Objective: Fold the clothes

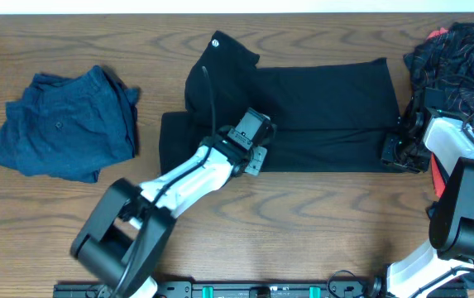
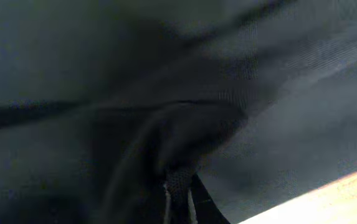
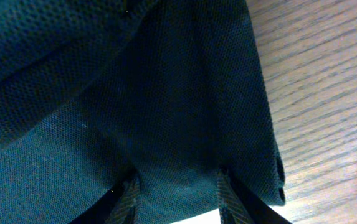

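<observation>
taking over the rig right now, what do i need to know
Left gripper: shut on a pinch of the black shirt, left of its middle.
Right gripper: part open at the shirt's near right corner.
Shirt: mid-table, lying as a wide band, with its left part bunched and the logo showing at the top.
Done: a first fold at most; it is not a neat packet.
Left: fold it over and square it up.
The blue garment at left and the red-patterned garment at far right are not part of the job.

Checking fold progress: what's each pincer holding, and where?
Only the left holds the black shirt: left pincer pinches its lower middle; right pincer is part open at the lower corner on its side.
</observation>
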